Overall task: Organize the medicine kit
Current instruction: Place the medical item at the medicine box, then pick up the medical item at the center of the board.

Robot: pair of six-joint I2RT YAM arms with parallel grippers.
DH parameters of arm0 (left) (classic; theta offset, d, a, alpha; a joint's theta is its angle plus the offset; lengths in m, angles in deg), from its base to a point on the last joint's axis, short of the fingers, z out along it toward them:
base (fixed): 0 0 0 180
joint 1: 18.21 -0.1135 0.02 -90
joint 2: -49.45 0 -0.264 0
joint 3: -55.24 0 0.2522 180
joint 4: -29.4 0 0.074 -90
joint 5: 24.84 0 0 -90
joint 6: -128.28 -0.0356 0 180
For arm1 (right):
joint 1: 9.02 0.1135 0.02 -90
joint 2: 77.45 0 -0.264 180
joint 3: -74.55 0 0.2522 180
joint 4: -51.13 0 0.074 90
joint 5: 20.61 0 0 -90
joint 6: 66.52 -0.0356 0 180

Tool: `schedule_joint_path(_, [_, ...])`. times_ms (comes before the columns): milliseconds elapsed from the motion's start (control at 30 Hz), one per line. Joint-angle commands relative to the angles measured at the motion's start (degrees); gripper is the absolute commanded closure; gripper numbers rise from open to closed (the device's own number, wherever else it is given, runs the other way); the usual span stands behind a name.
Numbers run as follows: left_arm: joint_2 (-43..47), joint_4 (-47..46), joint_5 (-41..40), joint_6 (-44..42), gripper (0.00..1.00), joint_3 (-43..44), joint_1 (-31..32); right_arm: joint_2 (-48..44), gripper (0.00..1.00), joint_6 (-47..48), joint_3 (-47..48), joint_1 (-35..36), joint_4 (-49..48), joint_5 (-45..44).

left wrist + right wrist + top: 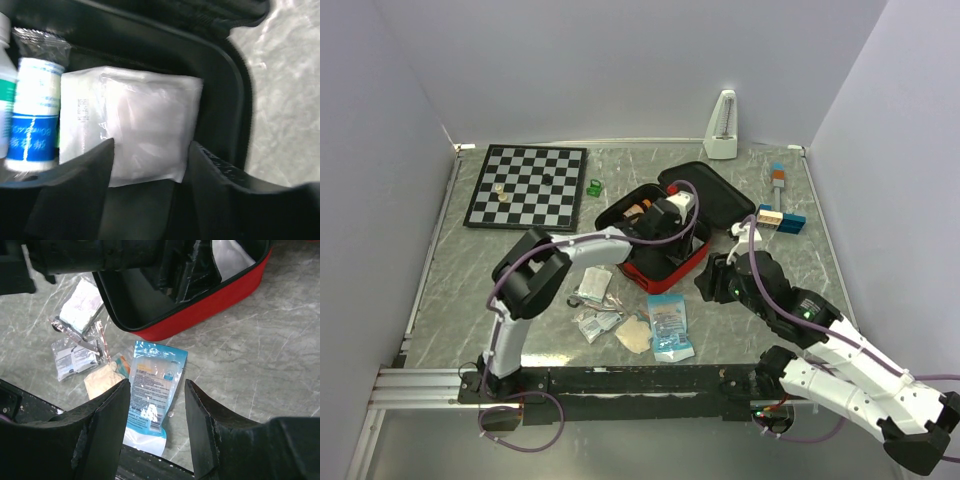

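Your left arm [605,245] rises from its base at the near left, folds at a raised elbow, then reaches forward and to the right with the white forearm nearly level. Your left gripper [670,215] points downward at the end of that reach. In the wrist view its two black fingers [85,180] stand well parted. Your right arm [840,335] sweeps out to the near right, doubles back at a low elbow, and stretches forward and leftward. Your right gripper [712,283] tilts downward, and its fingers are spread apart with nothing clamped between them. The two grippers sit near each other, not touching.
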Motion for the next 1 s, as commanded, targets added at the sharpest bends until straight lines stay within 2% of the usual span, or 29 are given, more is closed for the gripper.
schedule_joint_path(0, [7.9,-3.7,0.8,0.8,0.3,-1.2,0.3,-1.4,0.45,-0.7,0.0,0.5,0.0,-1.5])
schedule_joint_path(100, [13.0,-4.6,-1.6,1.2,0.18,-2.9,0.2,-1.7,0.45,-0.8,0.0,0.5,0.3,-1.4])
schedule_joint_path(133, [15.0,-5.3,-2.4,1.3,0.08,-3.7,0.2,-1.8,0.45,-0.9,-0.1,0.5,0.3,-1.2])
schedule_joint_path(200, [18.4,-6.6,-2.9,1.1,0.01,-5.1,0.2,-2.0,0.45,-1.1,-0.3,0.5,0.2,-1.0])
schedule_joint_path(233, [19.7,-6.6,-2.9,1.0,0.03,-5.2,0.2,-2.1,0.45,-1.2,-0.4,0.5,0.1,-0.9])
schedule_joint_path(333, [23.3,-4.5,-3.7,1.5,0.04,-5.5,0.3,-2.0,0.45,-1.5,-0.7,0.4,0.1,-0.4])
schedule_joint_path(467, [30.5,-0.8,-6.9,6.2,0.04,-12.6,0.6,-2.2,0.45,-1.5,-2.5,0.5,-0.5,-0.1])
schedule_joint_path(600, [39.0,5.5,-20.9,12.8,0.04,-23.5,5.5,-0.8,0.45,-1.8,-4.5,0.4,-2.2,1.3])
schedule_joint_path(700, [45.5,10.9,-29.5,21.2,0.04,-31.4,9.6,1.0,0.45,-2.1,-5.6,0.5,-3.8,2.9])
schedule_joint_path(833, [58.3,10.3,-28.7,32.2,0.04,-43.6,9.8,2.8,0.44,-2.9,-7.6,0.5,-5.7,5.1])
schedule_joint_path(967, [70.5,6.6,-26.2,37.3,0.04,-54.1,9.5,5.0,0.42,-5.6,-11.4,0.6,-9.5,9.6])
